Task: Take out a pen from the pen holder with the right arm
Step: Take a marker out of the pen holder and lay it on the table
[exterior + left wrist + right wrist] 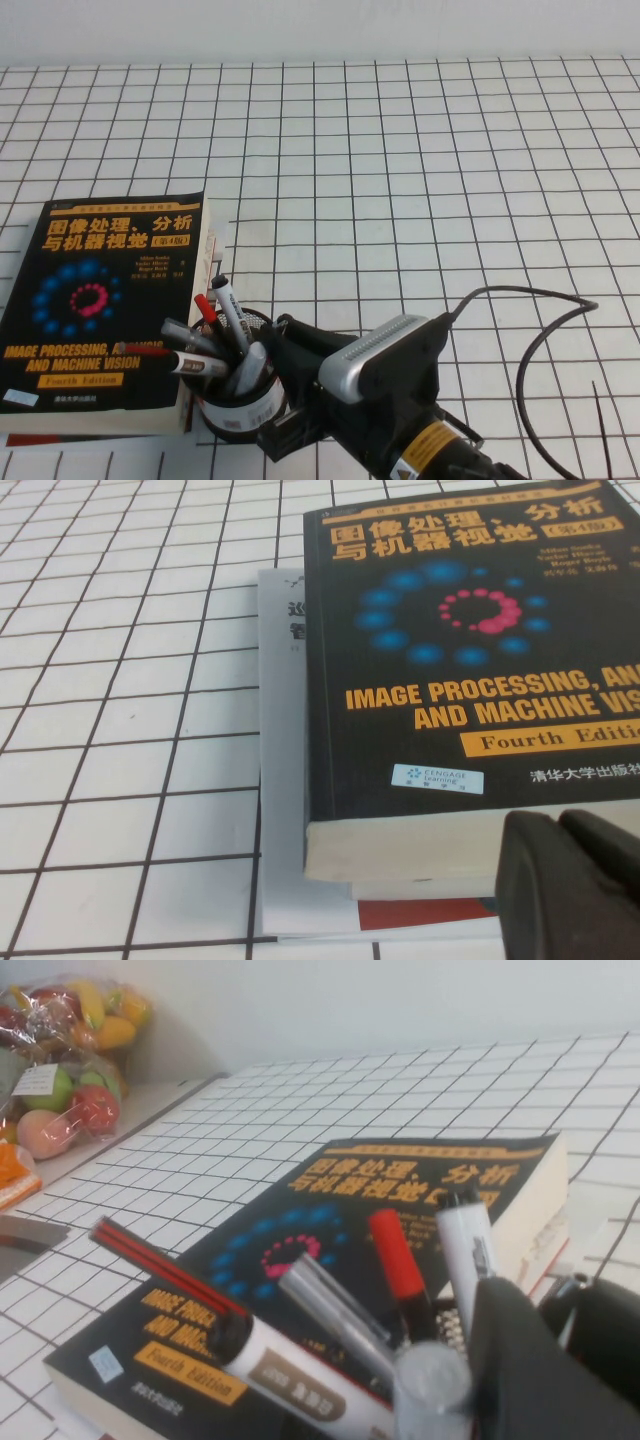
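Reaching at holder (235, 415) from its 4 o'clock with right gripper (282, 385), close against the rim; cannot tell whether pinching a pen or standing spread. Finding holder at table's (420, 180) 7 o'clock, just beside book (95, 300), at the book's 4 o'clock; counting several pens in it, all leaning: marker (228, 305) toward 12, red pen (205, 308) toward 11, labelled marker (195, 363) out toward 9, grey pen (250, 365) nearest the gripper. Judging pens light, stiff and smooth-barrelled, likely to slip in a loose pinch and to roll once free; judging holder light too, apt to tip or drag if a pen snags on its neighbours. Best taking grey pen or marker high on the bare barrel just under the cap, squarely across the round; then drawing out along its own lean rather than straight up. Noting left gripper (560, 832) by book's page edge, well away from the holder, pressed together, pinching nothing.
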Available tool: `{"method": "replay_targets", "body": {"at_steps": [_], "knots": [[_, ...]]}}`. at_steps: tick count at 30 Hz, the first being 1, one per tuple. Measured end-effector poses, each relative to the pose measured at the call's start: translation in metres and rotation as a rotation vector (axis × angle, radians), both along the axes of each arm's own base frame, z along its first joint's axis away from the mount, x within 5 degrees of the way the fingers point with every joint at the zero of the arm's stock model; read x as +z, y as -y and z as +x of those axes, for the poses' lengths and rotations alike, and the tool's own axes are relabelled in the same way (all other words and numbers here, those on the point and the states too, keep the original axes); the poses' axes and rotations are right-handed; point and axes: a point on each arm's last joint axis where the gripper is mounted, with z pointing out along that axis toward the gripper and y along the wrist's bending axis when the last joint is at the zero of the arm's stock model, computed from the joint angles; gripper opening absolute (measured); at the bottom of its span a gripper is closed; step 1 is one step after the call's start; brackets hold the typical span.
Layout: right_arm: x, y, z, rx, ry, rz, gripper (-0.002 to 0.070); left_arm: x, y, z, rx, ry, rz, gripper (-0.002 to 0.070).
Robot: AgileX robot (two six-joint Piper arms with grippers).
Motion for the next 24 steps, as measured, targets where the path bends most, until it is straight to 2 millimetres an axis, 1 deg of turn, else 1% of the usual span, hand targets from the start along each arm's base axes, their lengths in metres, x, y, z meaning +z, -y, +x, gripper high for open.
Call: {"method": "replay_targets", "body": {"at_steps": [7, 15, 18, 21, 24], "knots": [[0.037, 0.011, -0.004, -0.005, 0.016, -0.012, 0.0078, 0.0, 0.0, 0.0, 0.0, 0.0, 0.0, -0.0004], [0.081, 0.029, -0.013, 0.0, 0.098, -0.013, 0.0077, 0.0, 0.0, 0.0, 0.0, 0.0, 0.0, -0.0004], [0.098, 0.033, -0.014, 0.0, 0.12, -0.06, 0.0077, 0.0, 0.0, 0.0, 0.0, 0.0, 0.0, -0.0004], [0.121, 0.035, -0.014, 0.015, 0.137, -0.103, 0.0077, 0.0, 0.0, 0.0, 0.0, 0.0, 0.0, -0.0004], [0.144, 0.041, -0.009, 0.015, 0.131, -0.13, 0.0077, 0.0, 0.0, 0.0, 0.0, 0.0, 0.0, -0.0004]]}}
